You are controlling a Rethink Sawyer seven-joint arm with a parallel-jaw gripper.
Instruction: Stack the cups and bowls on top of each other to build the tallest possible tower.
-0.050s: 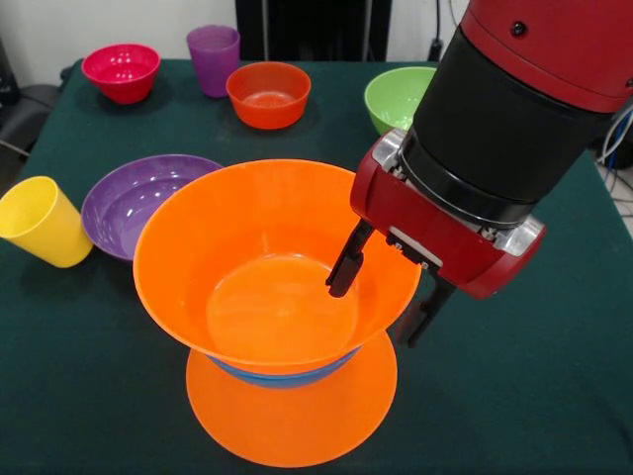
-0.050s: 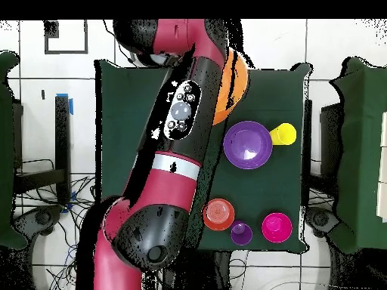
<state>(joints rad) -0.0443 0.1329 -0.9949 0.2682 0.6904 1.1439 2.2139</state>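
You had the gripper (image 1: 381, 302) with its jaws spread astride the rim of the upright large orange bowl (image 1: 272, 262), one finger inside, one outside, apparently having just released it atop the tower (image 1: 287, 406) at the counter's (image 1: 534, 396) near edge

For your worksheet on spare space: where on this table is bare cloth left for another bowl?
Bare cloth lies beside the tower, under the gripper. Crowded: purple bowl and yellow cup beside it.
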